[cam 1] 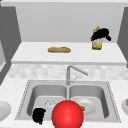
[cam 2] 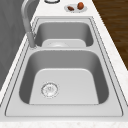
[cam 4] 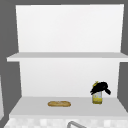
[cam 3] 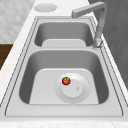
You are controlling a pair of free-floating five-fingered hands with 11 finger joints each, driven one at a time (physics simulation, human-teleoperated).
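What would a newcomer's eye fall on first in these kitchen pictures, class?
First, the big red ball at the sink's front edge, with the left hand beside it. Next, the right hand curled over the top of a yellow jar on the shelf, right of a bread loaf. A small tomato sits on a plate in the right basin.

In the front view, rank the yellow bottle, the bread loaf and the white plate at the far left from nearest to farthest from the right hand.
Measured from the right hand:
1. Yellow bottle, directly under the hand, on the shelf's right.
2. Bread loaf, mid-shelf, to the left.
3. White plate, on the counter at the far lower left.
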